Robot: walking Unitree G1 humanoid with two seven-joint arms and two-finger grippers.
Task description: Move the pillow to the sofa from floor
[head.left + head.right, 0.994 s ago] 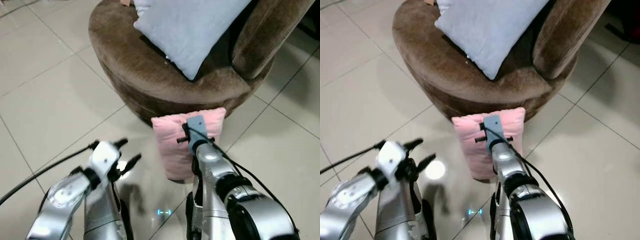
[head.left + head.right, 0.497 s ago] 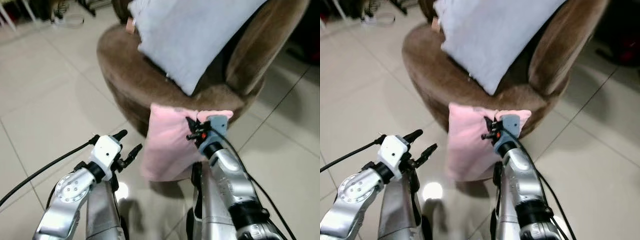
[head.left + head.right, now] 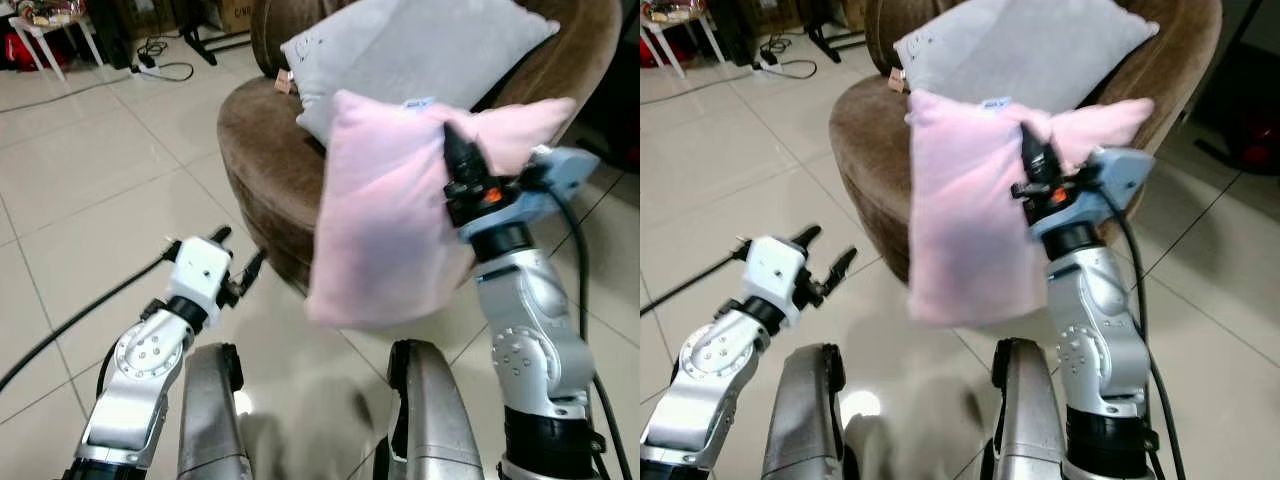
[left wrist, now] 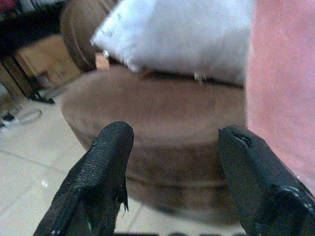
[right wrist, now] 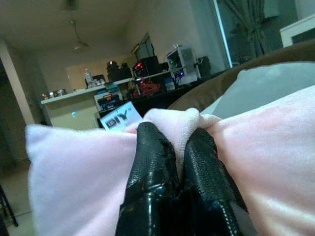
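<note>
- Left eye view: the floor was pale glossy tile with thin dark grout lines (image 3: 90, 190), catching soft reflections of light. A round brown plush sofa (image 3: 270, 140) stood on it, with a curved backrest rising behind the seat. A grey cushion (image 3: 420, 55) leaned against that backrest. The pink pillow (image 3: 390, 220) hung in the air, off the floor, in front of the sofa's seat edge. The right gripper (image 3: 455, 150) was clamped on the pillow's upper edge, bunching the fabric. The left gripper (image 3: 235, 262) sat low over the tile to the left, fingers spread and holding nothing. A black cable (image 3: 70, 325) trailed through the air to the left arm. In the far corner were a white table leg (image 3: 30, 45) and loose cords (image 3: 165, 68).
- Right eye view: the same scene, with the pillow hanging below the grey cushion and overlapping the sofa's front. Dark furniture stood behind the sofa at the right.
- Left wrist view: the two black fingers (image 4: 103, 167) stood well apart, framing the brown seat. The grey cushion lay above it, the pink pillow at one side. A cardboard box (image 4: 47, 59) sat beyond.
- Right wrist view: the fingers (image 5: 152, 167) pinched a fold of pink fabric beside a white label (image 5: 118, 118). Behind was a dim room with a counter of electronics (image 5: 147, 78) and a curtained window (image 5: 246, 29).
</note>
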